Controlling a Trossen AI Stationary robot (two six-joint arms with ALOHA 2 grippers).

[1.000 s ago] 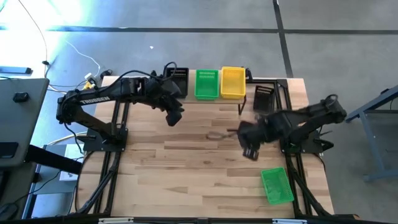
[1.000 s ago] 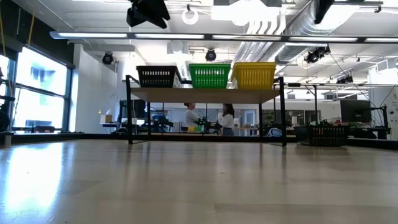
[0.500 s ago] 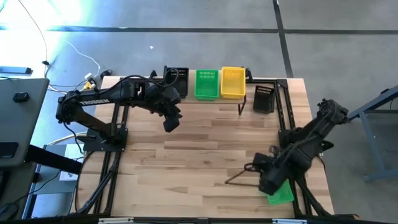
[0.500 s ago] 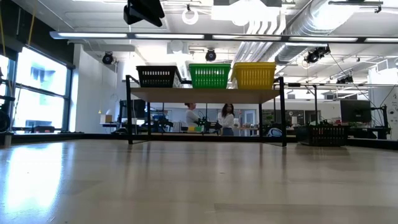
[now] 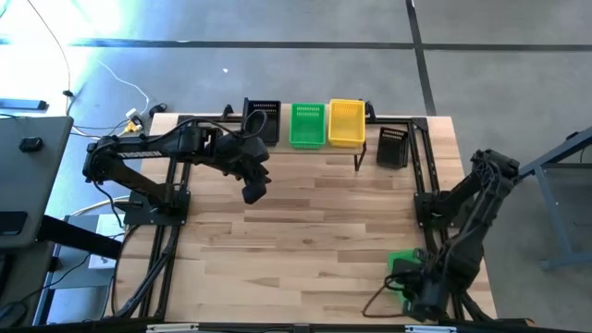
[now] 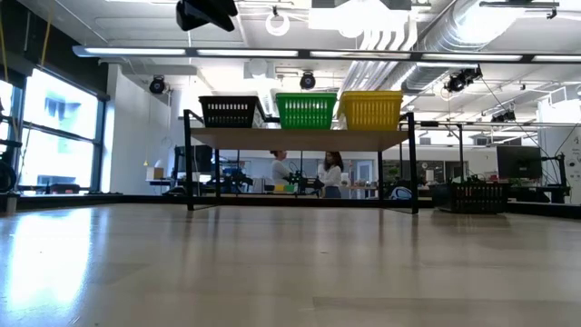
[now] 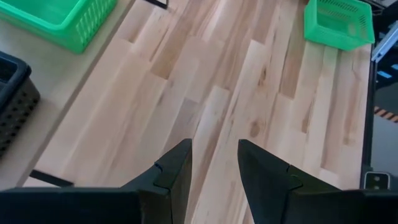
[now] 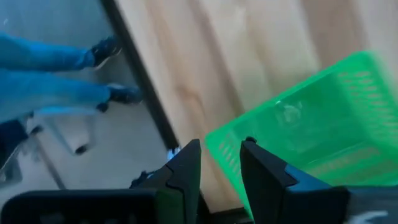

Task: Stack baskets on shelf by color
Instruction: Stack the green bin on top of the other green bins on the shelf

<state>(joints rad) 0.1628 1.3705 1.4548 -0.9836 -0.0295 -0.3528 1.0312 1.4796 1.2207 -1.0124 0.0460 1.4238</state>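
Observation:
The shelf (image 5: 370, 145) stands at the table's far edge and carries a black basket (image 5: 263, 118), a green basket (image 5: 308, 125) and a yellow basket (image 5: 347, 122) side by side. Another black basket (image 5: 393, 146) sits on the table right of the shelf. A second green basket (image 5: 401, 262) lies at the near right corner. My right gripper (image 5: 412, 282) hovers open over that basket's near end (image 8: 298, 130); I see no touch. My left gripper (image 5: 254, 191) is open in the air in front of the shelf, holding nothing.
Bare wood fills the table's middle and left (image 5: 305, 231). The table's near edge (image 8: 155, 118) lies right beside the green basket. A person's legs (image 8: 56, 74) stand on the floor beyond that edge. People show far off in the room behind the shelf (image 6: 304, 173).
My right gripper has swung from the table's middle toward the near right corner and come down over the green basket there. My left gripper has drawn back a little from the shelf toward the near edge. The baskets have stayed where they were.

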